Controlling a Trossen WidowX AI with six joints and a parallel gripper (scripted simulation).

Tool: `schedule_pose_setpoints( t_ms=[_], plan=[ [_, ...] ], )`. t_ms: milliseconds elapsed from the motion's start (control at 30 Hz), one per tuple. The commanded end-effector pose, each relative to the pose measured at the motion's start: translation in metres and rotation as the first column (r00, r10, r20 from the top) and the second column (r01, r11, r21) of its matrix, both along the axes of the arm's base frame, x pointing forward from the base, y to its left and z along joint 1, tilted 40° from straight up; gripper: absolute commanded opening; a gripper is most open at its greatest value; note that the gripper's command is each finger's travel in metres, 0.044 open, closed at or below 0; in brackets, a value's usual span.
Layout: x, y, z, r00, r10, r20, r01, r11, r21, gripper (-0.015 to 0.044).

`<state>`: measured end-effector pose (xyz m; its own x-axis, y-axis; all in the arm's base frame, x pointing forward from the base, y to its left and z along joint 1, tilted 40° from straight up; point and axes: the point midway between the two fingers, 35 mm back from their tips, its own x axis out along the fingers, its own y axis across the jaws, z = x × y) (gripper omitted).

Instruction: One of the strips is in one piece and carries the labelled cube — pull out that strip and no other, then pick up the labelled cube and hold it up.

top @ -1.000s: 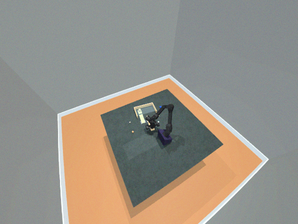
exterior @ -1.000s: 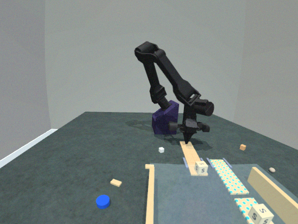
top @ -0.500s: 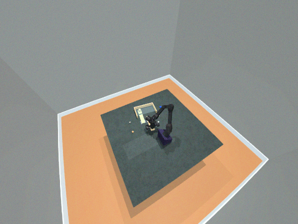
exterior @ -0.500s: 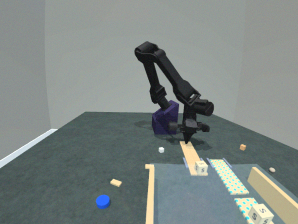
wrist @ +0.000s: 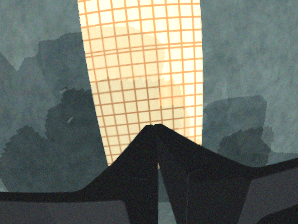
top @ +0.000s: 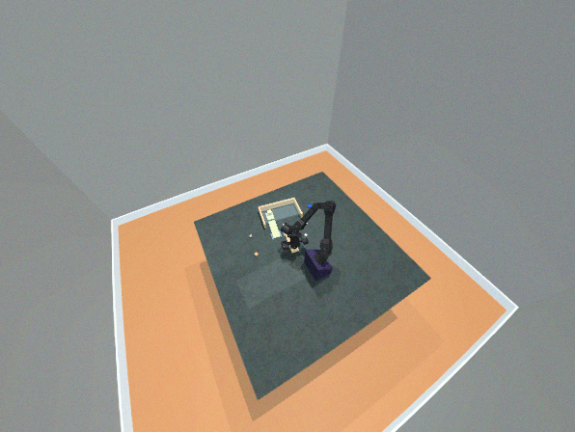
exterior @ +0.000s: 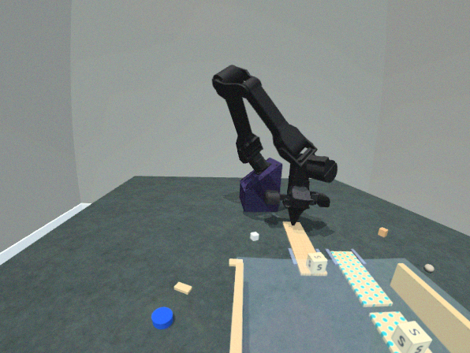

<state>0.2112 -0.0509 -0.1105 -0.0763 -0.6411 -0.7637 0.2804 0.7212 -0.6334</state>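
My gripper [exterior: 293, 224] [wrist: 153, 132] is shut with nothing between its fingertips. The tips are down at the near end of the orange-gridded strip [exterior: 300, 242] [wrist: 142, 55], touching its top or just above it. That strip looks whole and lies through a low guide. A labelled cube [exterior: 317, 263] with letter S stands on its far end. A dotted strip [exterior: 359, 277] [top: 274, 229] lies beside it, with a gap before a second dotted piece [exterior: 388, 320]. Another S cube [exterior: 412, 338] stands on that second piece.
Wooden walls [exterior: 237, 303] [exterior: 431, 301] edge the blue-grey panel [exterior: 284, 315] under the strips' far ends. A white cube [exterior: 254, 236], an orange cube [exterior: 382, 232], a pale pebble [exterior: 429, 268], a tan block [exterior: 183, 287] and a blue disc [exterior: 162, 317] lie around.
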Motion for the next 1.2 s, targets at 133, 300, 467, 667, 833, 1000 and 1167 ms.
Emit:
schedule_pose_setpoints(
  t_ms=[133, 300, 467, 667, 833, 1000, 1167],
  plan=[
    [0.007, 0.025, 0.029, 1.000, -0.007, -0.006, 0.007, 1.000, 0.004, 0.0000],
    [0.018, 0.022, 0.029, 0.997, 0.057, -0.058, -0.056, 0.998, 0.013, 0.0079],
    [0.036, 0.017, 0.033, 0.989, 0.108, -0.099, -0.106, 0.994, 0.021, 0.0210],
    [0.056, 0.012, 0.038, 0.989, 0.108, -0.098, -0.106, 0.994, 0.020, 0.0368],
    [0.072, 0.010, 0.040, 0.989, 0.108, -0.097, -0.106, 0.994, 0.020, 0.0440],
    [0.089, 0.007, 0.043, 0.990, 0.108, -0.096, -0.106, 0.994, 0.020, 0.0440],
    [0.105, 0.005, 0.046, 0.990, 0.108, -0.095, -0.106, 0.994, 0.019, 0.0440]
  ],
)
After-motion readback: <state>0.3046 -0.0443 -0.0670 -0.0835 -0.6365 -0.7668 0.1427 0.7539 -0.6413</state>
